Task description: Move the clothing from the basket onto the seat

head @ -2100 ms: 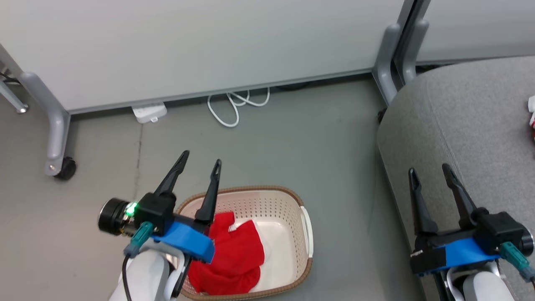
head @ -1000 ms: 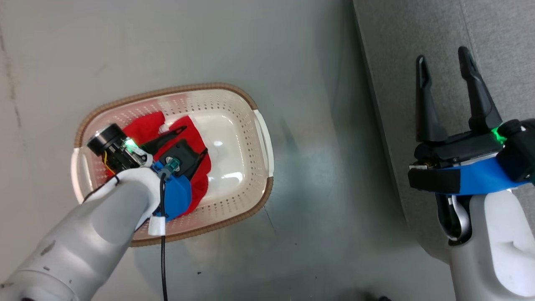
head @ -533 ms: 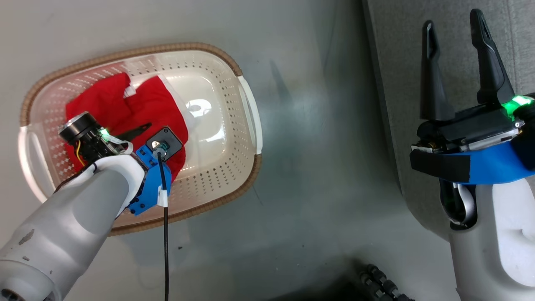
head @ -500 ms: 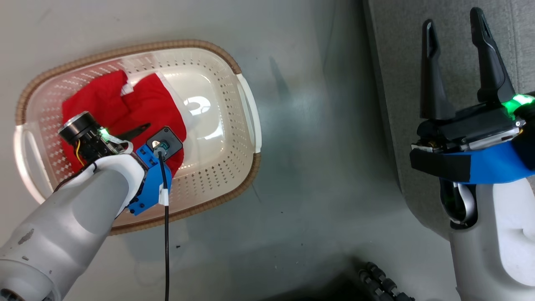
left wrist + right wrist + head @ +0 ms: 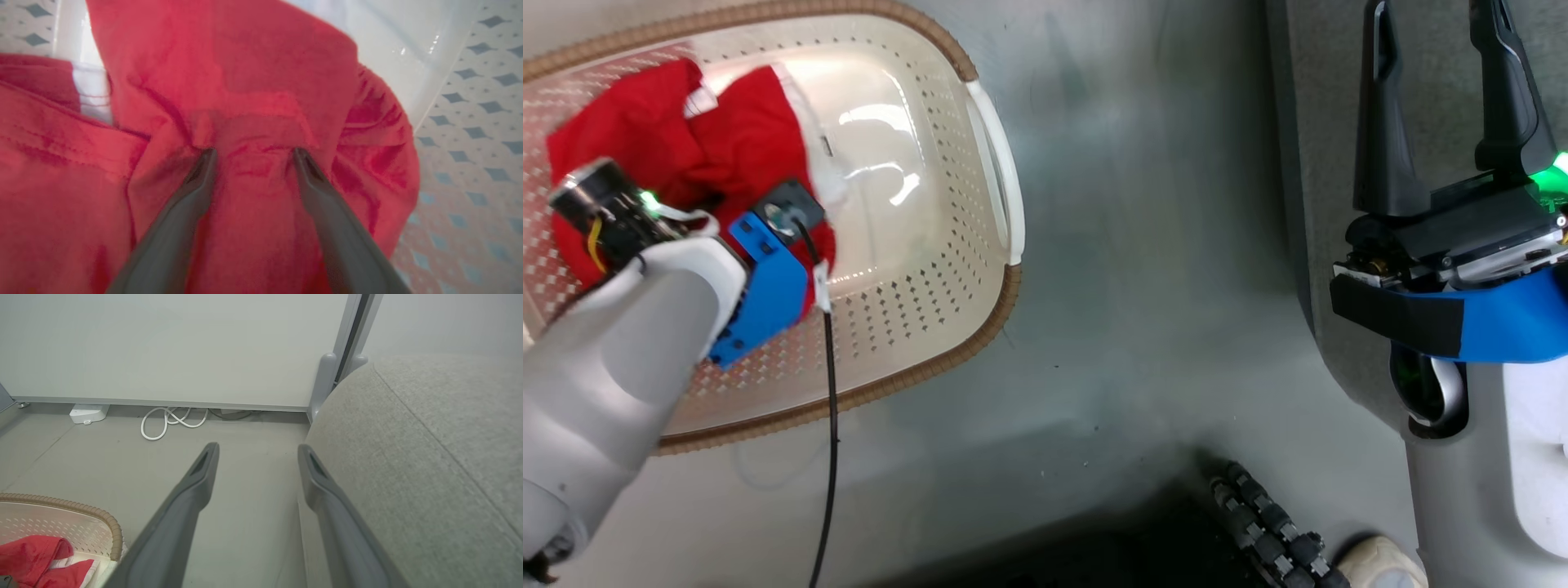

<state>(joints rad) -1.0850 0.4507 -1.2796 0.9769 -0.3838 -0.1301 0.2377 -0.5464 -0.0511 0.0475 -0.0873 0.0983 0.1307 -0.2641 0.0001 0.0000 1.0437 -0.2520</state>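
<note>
The bright red soft clothing with white trim (image 5: 229,61) lies bunched at one end of the cream-white perforated plastic basket with the brown woven-look rim (image 5: 907,302), and the left gripper (image 5: 253,159) reaches down into it: its two long dark fingers stand spread, tips pressed into the fabric with a raised fold between them, not pinched on it. The rest of the basket's glossy bottom is bare. The right gripper (image 5: 257,451), fingers also spread and holding nothing, hangs above the edge of the large light grey upholstered seat (image 5: 429,457), well apart from the basket, with grey floor (image 5: 1143,245) between the two. A thin black cable (image 5: 829,408) trails from the left wrist over the basket's rim. Farther off, a coiled white cord (image 5: 171,420) and a small white box (image 5: 88,413) lie by a pale panel wall (image 5: 184,343)
</note>
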